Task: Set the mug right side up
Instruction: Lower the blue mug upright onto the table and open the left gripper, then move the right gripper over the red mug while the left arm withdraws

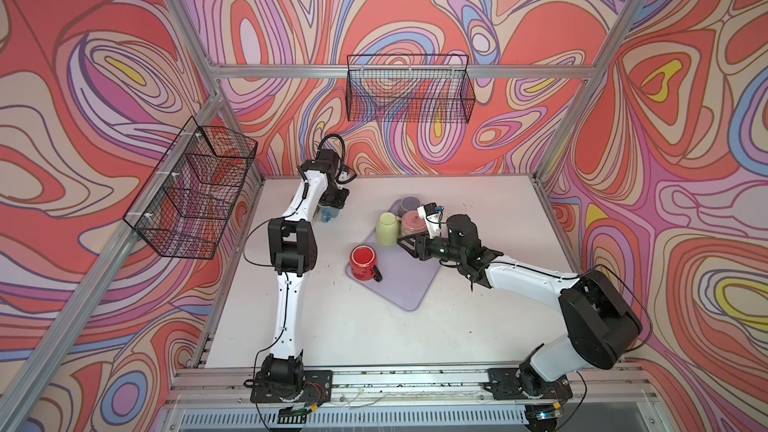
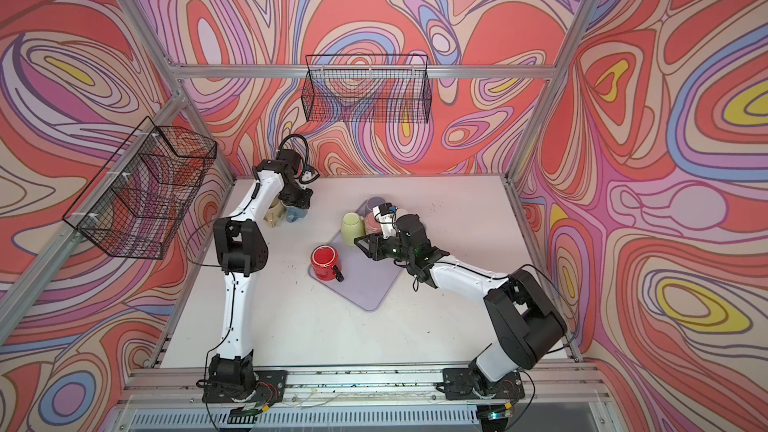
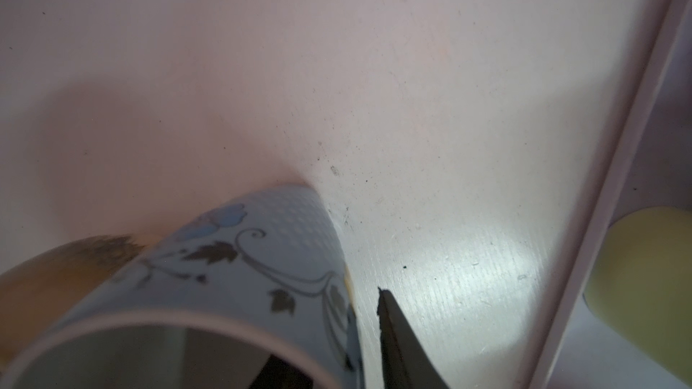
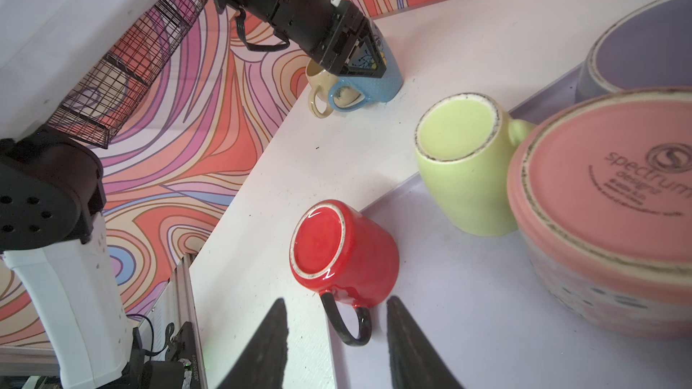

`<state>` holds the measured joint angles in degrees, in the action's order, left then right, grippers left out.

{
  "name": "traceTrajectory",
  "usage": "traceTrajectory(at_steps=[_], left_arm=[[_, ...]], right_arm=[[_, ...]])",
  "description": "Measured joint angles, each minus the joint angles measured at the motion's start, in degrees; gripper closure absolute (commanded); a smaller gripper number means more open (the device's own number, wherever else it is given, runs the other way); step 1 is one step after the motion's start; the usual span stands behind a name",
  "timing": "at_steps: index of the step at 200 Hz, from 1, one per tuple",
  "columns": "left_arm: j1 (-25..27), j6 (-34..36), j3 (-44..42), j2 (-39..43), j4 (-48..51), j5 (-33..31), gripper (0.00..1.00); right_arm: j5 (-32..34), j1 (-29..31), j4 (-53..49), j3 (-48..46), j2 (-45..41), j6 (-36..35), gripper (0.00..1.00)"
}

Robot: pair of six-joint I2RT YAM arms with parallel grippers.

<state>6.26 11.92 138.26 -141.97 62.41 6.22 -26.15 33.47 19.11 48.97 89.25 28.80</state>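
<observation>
Glossy red ceramic mug [image 4: 344,245] sits base-up just ahead of the parted, empty right hand [image 4: 337,300] (nearby pink bowl [image 4: 606,196] reads "spectrum"), while the left hand [image 4: 363,65], unclenched, straddles the upright floral mug [image 4: 389,76] rim.

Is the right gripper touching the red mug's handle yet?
Apart. The right wrist view shows the handle of the red mug between the right gripper's open fingers, with a clear gap on each side.

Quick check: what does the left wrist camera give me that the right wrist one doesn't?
Left wrist only: the blue mug, its open rim and inside close up. Right wrist only: the upside-down red mug ahead of the open right gripper, and the upside-down pink bowl. Both: the blue mug, the beige mug and the green mug.
</observation>
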Motion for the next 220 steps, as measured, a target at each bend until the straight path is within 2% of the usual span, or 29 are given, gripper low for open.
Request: traceTrajectory(at_steps=[64, 150, 177, 220], left_arm=[[0.0, -0.6, 0.6, 0.8, -0.4, 1.4, 0.57], [0.0, -1.5, 0.8, 7.9, -0.6, 3.3, 0.52], [0.0, -2.1, -1.4, 13.3, -2.1, 4.7, 0.52], [0.2, -3.4, -12.0, 27.4, -6.7, 6.4, 0.51]], right_arm=[[0.0, 0.0, -0.5, 0.9, 0.7, -0.7, 0.55], [-0.2, 0.0, -2.0, 2.1, 0.7, -2.2, 0.53], [1.7, 0.4, -7.0, 4.7, 1.1, -5.2, 0.52], [4.4, 1.7, -13.0, 6.6, 1.3, -10.6, 0.48]])
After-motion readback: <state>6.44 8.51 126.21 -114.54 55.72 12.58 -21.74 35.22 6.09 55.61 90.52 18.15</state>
